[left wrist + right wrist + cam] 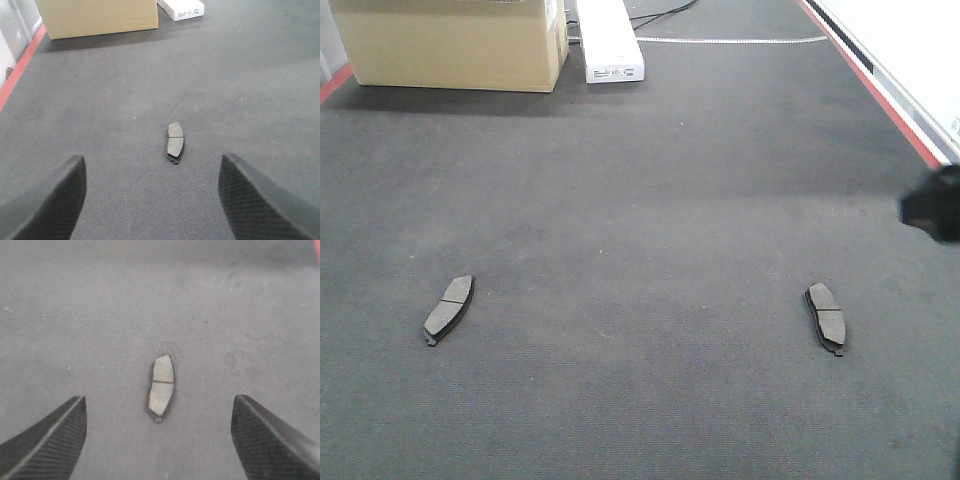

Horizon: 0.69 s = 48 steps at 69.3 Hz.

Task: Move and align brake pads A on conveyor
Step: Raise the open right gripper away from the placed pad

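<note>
Conveyor (650,200) bears two brake pads A (450,305); white box (610,40) label illegible.

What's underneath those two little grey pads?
The left brake pad and the right brake pad lie flat on the dark conveyor belt. Nothing else shows beneath them, but the patch of belt right under each pad is covered.

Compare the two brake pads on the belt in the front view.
The left pad leans its far end rightward; the right pad leans its far end leftward. The left pad lies on the left side of the conveyor, the right pad on the right side. Both lie flat, grey and cross-grooved.
</note>
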Motion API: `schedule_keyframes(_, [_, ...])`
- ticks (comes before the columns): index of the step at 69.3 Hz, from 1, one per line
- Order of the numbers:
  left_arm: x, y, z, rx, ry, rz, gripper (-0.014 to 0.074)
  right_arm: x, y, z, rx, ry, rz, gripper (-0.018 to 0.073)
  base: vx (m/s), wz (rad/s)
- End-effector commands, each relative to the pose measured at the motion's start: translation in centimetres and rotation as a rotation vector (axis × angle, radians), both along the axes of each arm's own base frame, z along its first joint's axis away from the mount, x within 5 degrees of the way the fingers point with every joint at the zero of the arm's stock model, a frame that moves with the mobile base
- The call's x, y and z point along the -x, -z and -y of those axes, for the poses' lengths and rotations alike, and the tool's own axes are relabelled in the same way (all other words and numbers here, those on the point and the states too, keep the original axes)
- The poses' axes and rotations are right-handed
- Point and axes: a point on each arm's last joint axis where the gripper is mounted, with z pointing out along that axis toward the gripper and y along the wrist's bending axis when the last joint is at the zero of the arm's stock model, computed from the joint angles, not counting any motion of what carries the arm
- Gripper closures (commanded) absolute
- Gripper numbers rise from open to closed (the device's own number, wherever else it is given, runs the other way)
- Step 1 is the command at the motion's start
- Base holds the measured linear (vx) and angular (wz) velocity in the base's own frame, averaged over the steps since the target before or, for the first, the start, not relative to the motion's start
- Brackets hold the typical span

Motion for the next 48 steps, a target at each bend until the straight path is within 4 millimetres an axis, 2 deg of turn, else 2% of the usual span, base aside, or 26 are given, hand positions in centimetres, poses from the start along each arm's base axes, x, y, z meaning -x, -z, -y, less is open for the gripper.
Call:
schedule_keyframes(1, [-0.3,-1.2,0.1,0.012,-0.001,0.081,0.008,3.0,-1.7,0.2,0.002,0.008,0.142,-0.0003,0.0,0.0])
schedule_keyframes(10, [-0.3,-1.2,0.1,0.012,-0.001,0.081,0.008,6.8,-1.4,0.3,0.004,0.009,0.207,-0.0003,0.0,0.0])
schedule_keyframes(24, [-0.3,-1.2,0.1,0.012,-0.001,0.081,0.008,10.8,-0.5,0.4,-0.004,0.008,0.28,-0.0003,0.0,0.0])
schedule_keyframes(48, [-0.3,-1.2,0.1,0.012,-0.001,0.081,0.008,14.2,-0.4,0.4,-0.009,0.003,0.314,-0.0003,0.0,0.0])
